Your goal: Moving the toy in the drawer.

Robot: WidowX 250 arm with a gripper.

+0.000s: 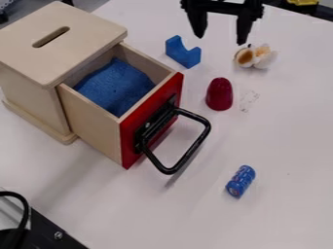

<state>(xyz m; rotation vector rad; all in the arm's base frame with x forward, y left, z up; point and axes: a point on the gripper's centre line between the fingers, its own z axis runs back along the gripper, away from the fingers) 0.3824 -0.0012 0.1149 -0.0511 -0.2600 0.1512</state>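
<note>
While a black metal part (57, 233) with a black cable (25, 209) is occupying the near left corner, a slotted wooden box (84, 53) is standing at the far left on the white table (162, 214). Its drawer (98, 127) is sticking out toward the near right, and a blue cloth (117, 85) is lying inside. On the red drawer front (133, 148), a black handle (201, 141) is jutting out to the right. Just beyond that front, a blue notched block (183, 52) is resting on the table. My gripper (221, 40) is hanging over the far side, right of the box, and I am holding its fingers (197, 23) wide apart. Nearer than them, a dark red domed piece (219, 95) is standing right of the drawer. A blue cylinder (240, 181) is lying toward the near right; a white and brown piece (265, 57) is sitting at the far right. Which piece is serving as the toy, I cannot tell.
</note>
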